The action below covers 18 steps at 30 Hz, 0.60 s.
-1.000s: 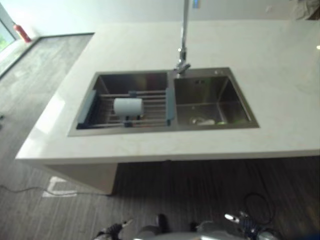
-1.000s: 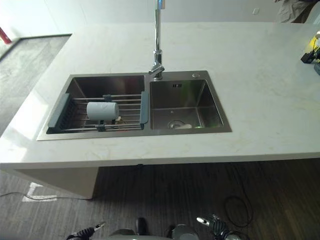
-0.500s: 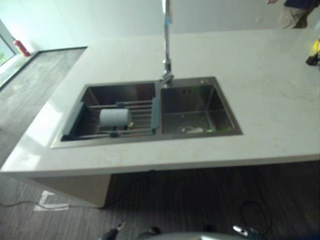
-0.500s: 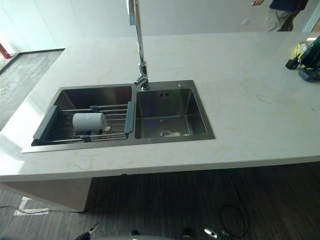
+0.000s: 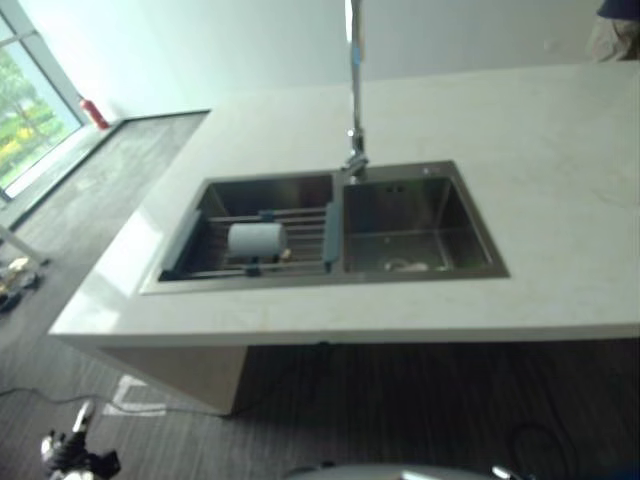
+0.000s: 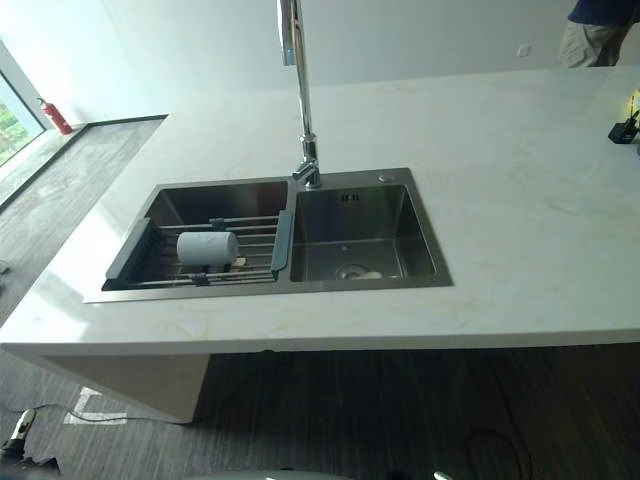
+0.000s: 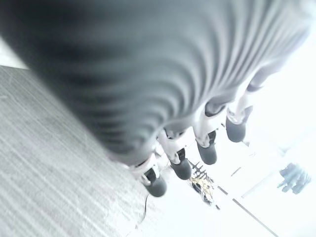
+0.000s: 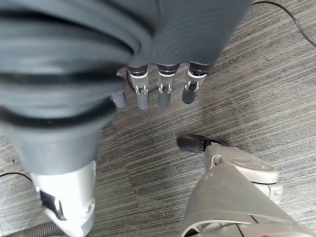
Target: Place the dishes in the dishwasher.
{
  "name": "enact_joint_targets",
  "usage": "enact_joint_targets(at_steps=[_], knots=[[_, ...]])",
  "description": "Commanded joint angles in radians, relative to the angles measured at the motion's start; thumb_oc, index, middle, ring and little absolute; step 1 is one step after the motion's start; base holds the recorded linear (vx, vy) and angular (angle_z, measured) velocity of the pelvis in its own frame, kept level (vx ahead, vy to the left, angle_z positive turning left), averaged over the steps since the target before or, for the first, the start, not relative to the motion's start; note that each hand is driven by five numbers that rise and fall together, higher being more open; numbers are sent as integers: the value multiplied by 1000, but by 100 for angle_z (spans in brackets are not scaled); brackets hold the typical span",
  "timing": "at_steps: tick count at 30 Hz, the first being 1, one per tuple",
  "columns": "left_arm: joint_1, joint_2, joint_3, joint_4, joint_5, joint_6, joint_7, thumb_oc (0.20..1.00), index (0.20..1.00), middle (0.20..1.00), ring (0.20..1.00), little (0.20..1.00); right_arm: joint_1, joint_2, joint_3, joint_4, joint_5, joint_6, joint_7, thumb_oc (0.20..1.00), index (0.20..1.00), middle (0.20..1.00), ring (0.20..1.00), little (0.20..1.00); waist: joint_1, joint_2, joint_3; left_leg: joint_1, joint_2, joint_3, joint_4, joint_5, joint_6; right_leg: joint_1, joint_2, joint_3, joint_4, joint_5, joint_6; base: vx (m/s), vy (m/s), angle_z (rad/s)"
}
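Observation:
A white cup (image 6: 207,247) lies on its side on a roll-up rack with grey ends (image 6: 133,251) over the left basin of a steel double sink (image 6: 420,228). A small pale item (image 6: 366,273) rests by the drain of the right basin. My left hand (image 5: 68,452) hangs low at the left, above the floor and well short of the counter; its fingers (image 7: 208,151) are relaxed and hold nothing. My right hand (image 8: 164,94) points down at the floor with straight, empty fingers.
The sink sits in a pale stone island counter (image 6: 520,190) with a tall faucet (image 6: 300,110) between the basins. A person (image 6: 600,30) stands past the far right corner. Small objects (image 6: 628,125) sit at the counter's right edge. A red fire extinguisher (image 6: 55,115) stands by the far left wall.
The camera has shifted, so the sink sits further right in both eye views. My left hand now shows at the lower left instead of bottom centre. The cup stays on the rack.

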Motion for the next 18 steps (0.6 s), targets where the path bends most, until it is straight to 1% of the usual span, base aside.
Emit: enact_joint_targets(at_steps=[1, 3, 4, 5, 6, 7, 8, 9, 10, 11, 12, 13, 15, 16, 17, 18], knots=[[-84, 25, 14, -9, 118, -51, 53, 1000, 1000, 1000, 1000, 1000, -77, 22, -25, 36, 32, -21, -10, 1000, 1000, 1000, 1000, 1000, 14, -15, 45, -3, -12, -10, 8, -81, 31, 55, -69, -26, 98, -142, 61, 0, 130, 11], [-108, 49, 16, -15, 144, -63, 126, 1000, 1000, 1000, 1000, 1000, -84, 25, -30, 32, 43, -14, -17, 1000, 1000, 1000, 1000, 1000, 17, -12, 47, -3, -24, -19, 8, -84, 45, 40, -84, -24, 148, -151, 65, -8, 132, 11], [-116, 70, 28, -20, 167, -77, 171, 1000, 1000, 1000, 1000, 1000, -90, 26, -30, 27, 49, -6, -22, 1000, 1000, 1000, 1000, 1000, 17, -11, 49, -2, -34, -22, 8, -86, 54, 26, -94, -20, 179, -145, 67, -5, 158, 7], [-117, 123, 63, -39, 196, -92, 225, 1000, 1000, 1000, 1000, 1000, -93, 29, -32, 16, 67, 4, -27, 1000, 1000, 1000, 1000, 1000, 15, -7, 54, -2, -49, -30, 8, -90, 71, 1, -103, 0, 238, -128, 68, 5, 156, 0], [-116, 165, 86, -47, 211, -105, 246, 1000, 1000, 1000, 1000, 1000, -93, 31, -34, 12, 83, 6, -29, 1000, 1000, 1000, 1000, 1000, 11, -4, 57, -3, -59, -34, 8, -92, 82, -15, -103, 20, 276, -123, 67, 15, 140, 1], [-112, 218, 118, -59, 226, -112, 260, 1000, 1000, 1000, 1000, 1000, -91, 33, -37, 8, 96, 8, -27, 1000, 1000, 1000, 1000, 1000, 7, -1, 61, -2, -68, -40, 8, -95, 93, -39, -99, 42, 329, -114, 67, 15, 86, -4], [-108, 272, 150, -66, 222, -108, 250, 1000, 1000, 1000, 1000, 1000, -89, 34, -37, 4, 105, 10, -25, 1000, 1000, 1000, 1000, 1000, 3, 4, 66, -2, -73, -40, 8, -96, 101, -63, -90, 55, 369, -107, 67, 14, 36, -1], [-98, 357, 200, -92, 242, -119, 256, 1000, 1000, 1000, 1000, 1000, -91, 35, -30, 0, 97, 17, -17, 1000, 1000, 1000, 1000, 1000, -3, 9, 73, 0, -74, -29, 8, -95, 103, -103, -61, 59, 370, -104, 70, 9, -11, -6], [-96, 377, 210, -105, 259, -127, 264, 1000, 1000, 1000, 1000, 1000, -91, 37, -26, -1, 90, 16, -14, 1000, 1000, 1000, 1000, 1000, -5, 10, 75, 0, -72, -25, 8, -95, 100, -112, -50, 55, 355, -103, 71, 25, -68, -14], [-97, 421, 226, -136, 290, -139, 272, 1000, 1000, 1000, 1000, 1000, -90, 39, -11, -2, 69, 14, -12, 1000, 1000, 1000, 1000, 1000, -13, 10, 82, 13, -74, -16, 8, -108, 99, -137, -34, 42, 323, -89, 75, 35, -83, -12], [-102, 457, 239, -158, 303, -123, 269, 1000, 1000, 1000, 1000, 1000, -91, 40, 2, -5, 56, 16, -16, 1000, 1000, 1000, 1000, 1000, -14, 12, 86, 18, -69, -4, 8, -109, 96, -132, -35, 31, 312, -97, 72, 68, -179, -6], [-135, 515, 231, -201, 339, -92, 262, 1000, 1000, 1000, 1000, 1000, -91, 36, 18, 2, 46, 17, -18, 1000, 1000, 1000, 1000, 1000, -19, 14, 80, 13, -59, 3, 8, -105, 90, -99, -8, 40, 257, -134, 55, 73, -208, 14], [-176, 552, 194, -254, 375, -55, 252, 1000, 1000, 1000, 1000, 1000, -88, 30, 25, 16, 88, 31, -25, 1000, 1000, 1000, 1000, 1000, -27, 10, 68, 15, -48, 12, 9, -98, 79, -58, 19, 53, 192, -151, 40, 87, -232, 27], [-210, 553, 148, -299, 402, -23, 252, 1000, 1000, 1000, 1000, 1000, -88, 22, 8, 27, 100, 53, -25, 1000, 1000, 1000, 1000, 1000, -40, 0, 56, 26, -43, 49, 37, -112, 73, -34, 24, 53, 155, -155, 35, 90, -181, 24], [-229, 548, 118, -328, 411, -9, 254, 1000, 1000, 1000, 1000, 1000, -85, 18, 2, 30, 96, 52, -32, 1000, 1000, 1000, 1000, 1000, -52, -10, 58, 15, -47, 59, 116, -143, 77, -29, 25, 69, 152, -161, 24, 88, -159, 19], [-241, 543, 92, -359, 408, -12, 259, 1000, 1000, 1000, 1000, 1000, -83, 12, -3, 25, 84, 48, -43, 1000, 1000, 1000, 1000, 1000, -53, -27, 73, -41, -54, 33, 260, -169, 77, -24, 25, 100, 152, -160, 6, 38, -104, 14]])
